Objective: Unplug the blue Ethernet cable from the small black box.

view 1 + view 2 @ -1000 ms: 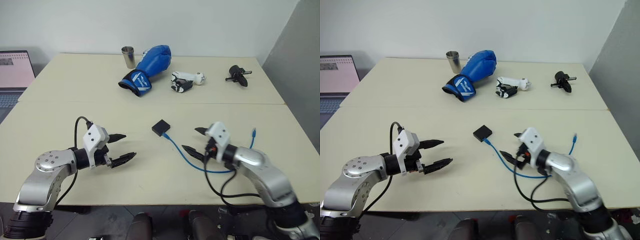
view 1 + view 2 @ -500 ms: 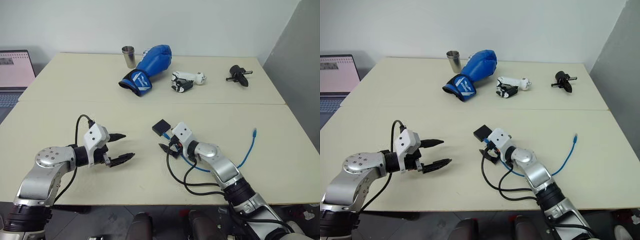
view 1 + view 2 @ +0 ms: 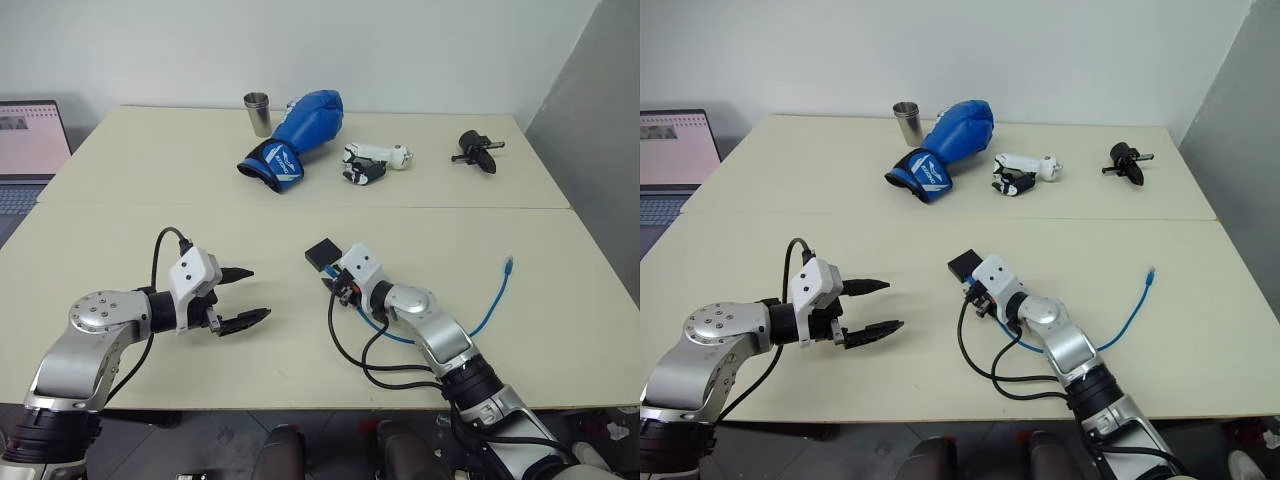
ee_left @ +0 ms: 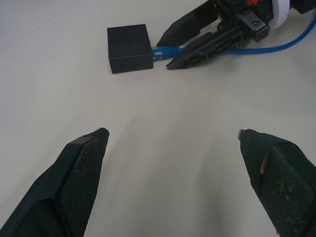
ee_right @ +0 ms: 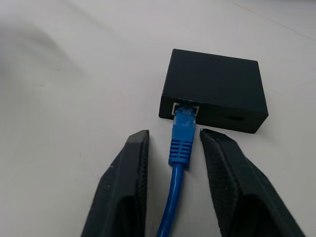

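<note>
An office or lab room: a plain white wall (image 3: 400,50), two pale desks (image 3: 150,150) pushed together, an open laptop (image 3: 25,150) at the far left, odd test items along the far side.

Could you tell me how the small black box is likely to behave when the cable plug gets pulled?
The small black box looks light and lies loose on the smooth table, so it would probably slide along. The blue Ethernet cable is floppy and still plugged in.
</note>
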